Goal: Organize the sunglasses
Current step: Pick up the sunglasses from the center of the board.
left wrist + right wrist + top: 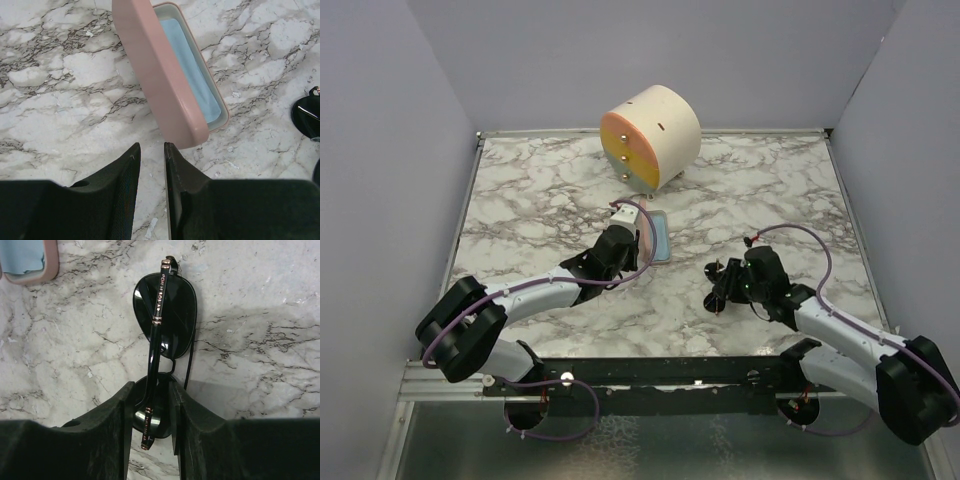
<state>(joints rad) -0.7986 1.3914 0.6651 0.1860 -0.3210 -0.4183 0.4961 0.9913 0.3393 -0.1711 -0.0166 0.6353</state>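
Closing on the sunglasses (172,315) by one lens at lower centre, the right jaws are still part open; the left jaws stand slightly apart, empty, just below the open pink case (145,70).

Sunglasses (165,315): one. Pink case (150,75): one (blue cloth (192,70): one). Drum (650,138): one.

Bright, even light from above. A soft shadow lies on the table (250,325) beside the sunglasses (172,305); their lenses glint faintly. Focus is sharp.

White arm links (535,291), black joints (460,325), looping purple cables (829,262), textured black jaws
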